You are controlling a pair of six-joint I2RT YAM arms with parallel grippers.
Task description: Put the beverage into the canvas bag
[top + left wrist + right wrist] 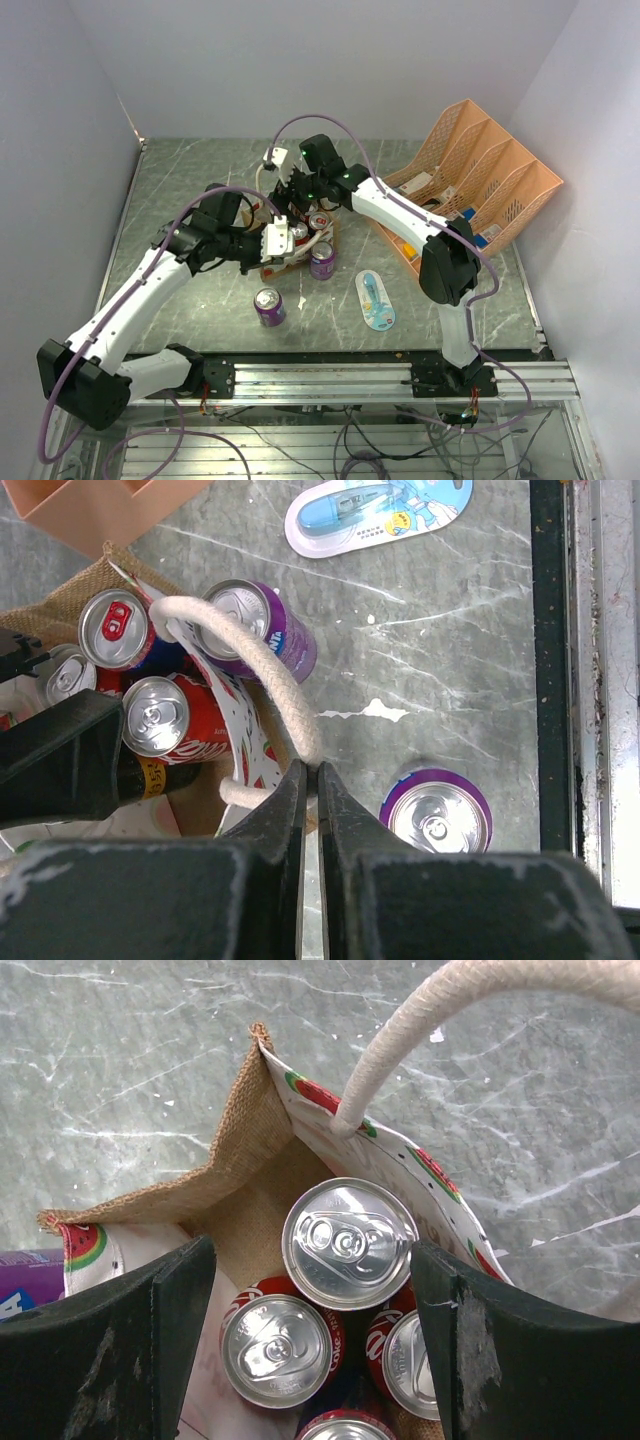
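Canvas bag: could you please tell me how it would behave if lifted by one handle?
The canvas bag has sagging, folded walls, so it would probably flop. Several cans inside likely make it heavy. The rope handle looks limp, so it may tilt.

The left end effector [310, 780] is pinched closed, the right end effector [312, 1260] spread wide.

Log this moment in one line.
left fingers shut on handle | right fingers open around can in bag | two purple cans outside
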